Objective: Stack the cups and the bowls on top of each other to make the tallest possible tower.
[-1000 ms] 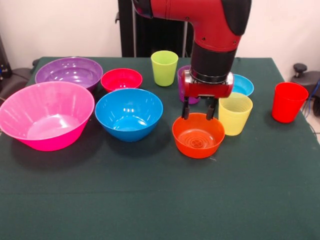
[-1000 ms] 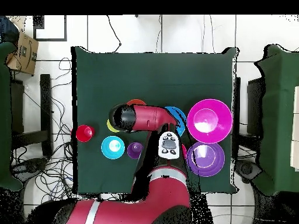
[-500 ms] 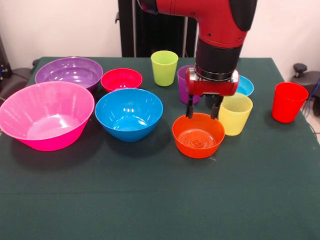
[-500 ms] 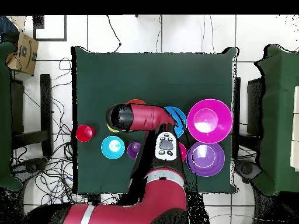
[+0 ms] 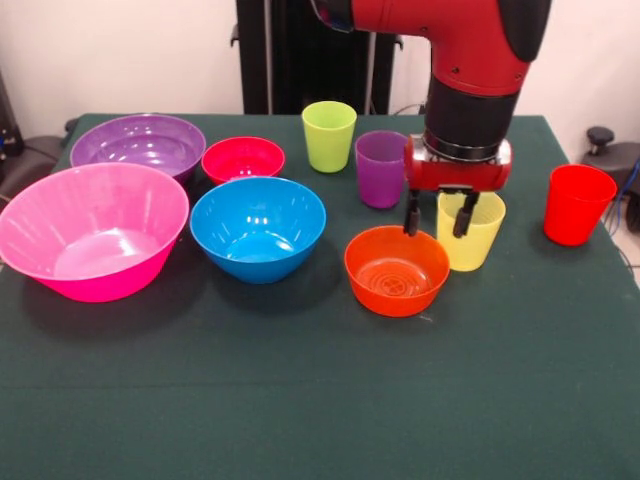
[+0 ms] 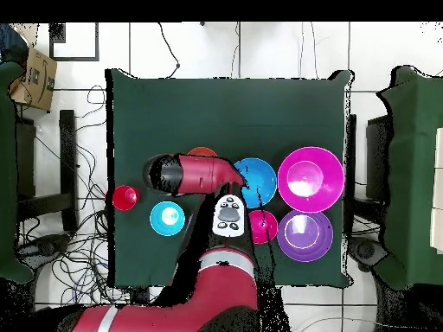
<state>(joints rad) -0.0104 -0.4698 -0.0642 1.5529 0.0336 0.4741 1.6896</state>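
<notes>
The tool [image 5: 436, 217] hangs upright from the red and black arm [image 5: 460, 60] with its two dark fingers spread and nothing between them. One finger hangs in front of the near rim of the yellow cup [image 5: 470, 230]; the other hangs over the orange bowl [image 5: 396, 270]. It grips neither, and whether either finger touches the cup cannot be told. This pose looks like a line-up over the orange bowl's rim for a pinch on its wall, though that is only a reading of the pose.

Working outward, the purple cup [image 5: 381, 168] stands upright just behind the orange bowl, and the lime green cup [image 5: 329, 136] stands farther back. The red cup [image 5: 576, 204] stands well apart near the desk [image 5: 300, 400] edge. Across from the tool sit the medium blue bowl [image 5: 258, 228], the small red bowl [image 5: 243, 159], the large purple bowl [image 5: 138, 146] and the very large pink bowl [image 5: 90, 230], all mouth-up and separate. The light blue bowl [image 6: 167, 218] shows only in the overhead view, the arm hiding it from the front.

No tower exists yet: every piece stands alone on the desk, spread with room for the tool to come down on each.
</notes>
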